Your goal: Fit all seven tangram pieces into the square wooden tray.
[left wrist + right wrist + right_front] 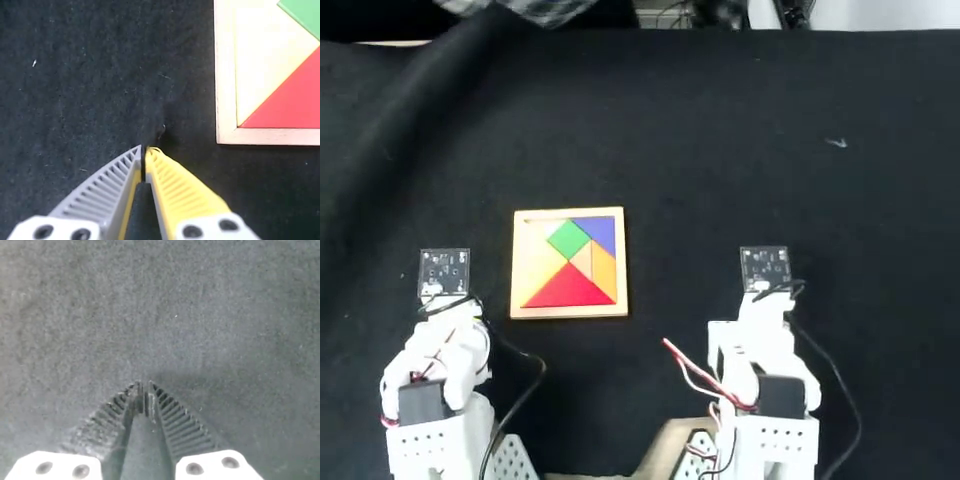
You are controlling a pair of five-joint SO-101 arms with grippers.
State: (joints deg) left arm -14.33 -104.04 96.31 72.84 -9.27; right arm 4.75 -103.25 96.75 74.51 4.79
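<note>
Black cloth (pixel 740 120) spans the surface; 1 wooden tray (pixel 569 313) (filled) rests on it.

Overhead and close left wrist views share the tray (pixel 568 312).

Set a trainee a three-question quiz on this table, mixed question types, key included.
1. True or false: the left gripper holds a puzzle piece.
2. Where is the red triangle? A) lying inside the tray B) loose on the cloth C) between a gripper's fingers
3. Fill in: the square piece in the tray is coloured ____.

Key:
1. False. It is shut on nothing, beside the tray's corner.
2. A
3. Green
</note>
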